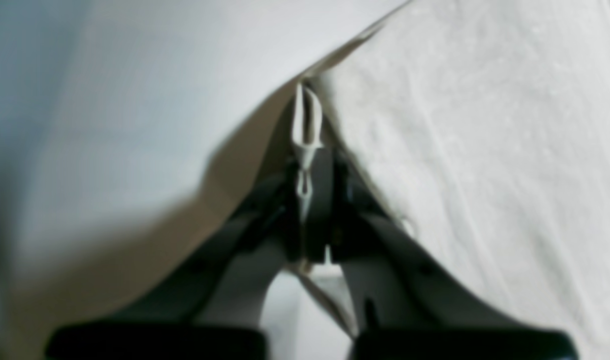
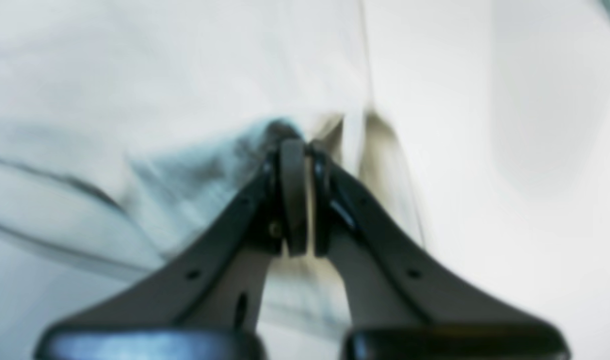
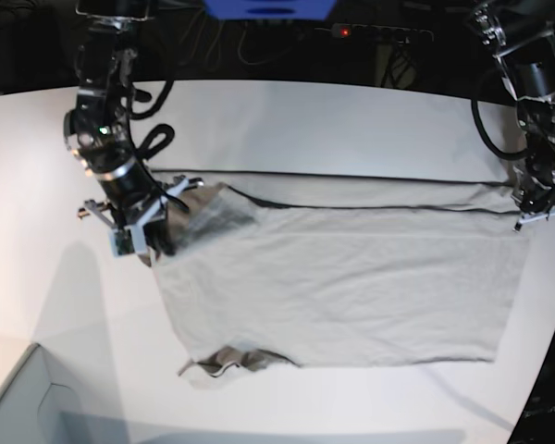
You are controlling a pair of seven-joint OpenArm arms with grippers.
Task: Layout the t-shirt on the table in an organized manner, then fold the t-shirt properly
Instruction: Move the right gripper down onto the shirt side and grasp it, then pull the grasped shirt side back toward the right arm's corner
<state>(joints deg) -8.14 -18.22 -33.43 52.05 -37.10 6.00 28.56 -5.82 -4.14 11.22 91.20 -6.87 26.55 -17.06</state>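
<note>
Grey-beige cloth of the t-shirt (image 3: pixel 351 287) spread wide across the middle of the white table (image 3: pixel 287 116), mostly flat, long edges running left to right. Far edge doubled over into a long strip, with a dark line showing along it. Near-left corner bunched up, a bit of sleeve or hem curled under there. Far-left corner rumpled too, right where the right gripper (image 3: pixel 157 222) sits.

Right gripper (image 2: pixel 305 142) clamped tight on a pinch of fabric at that far-left corner, jaws together with cloth poking out between them. Left gripper (image 3: pixel 536 215) over at the far-right corner, also closed on the shirt edge; left wrist view shows a thin fold of cloth (image 1: pixel 305 125) caught between the fingertips, rest of the shirt draping off to the side.

Looks like a two-corner grab, probably for pulling taut or starting a fold.

Stuff that could go sideways:
- Thin pinches at both ends, so any uneven pull could slip one corner out.
- Pulling apart too hard might drag the whole shirt instead of smoothing it.
- Near-left curl stays tucked under unless dealt with, and gets baked into the fold.
- Rumple by the right gripper may mean more than one layer grabbed, giving a crooked fold.
</note>
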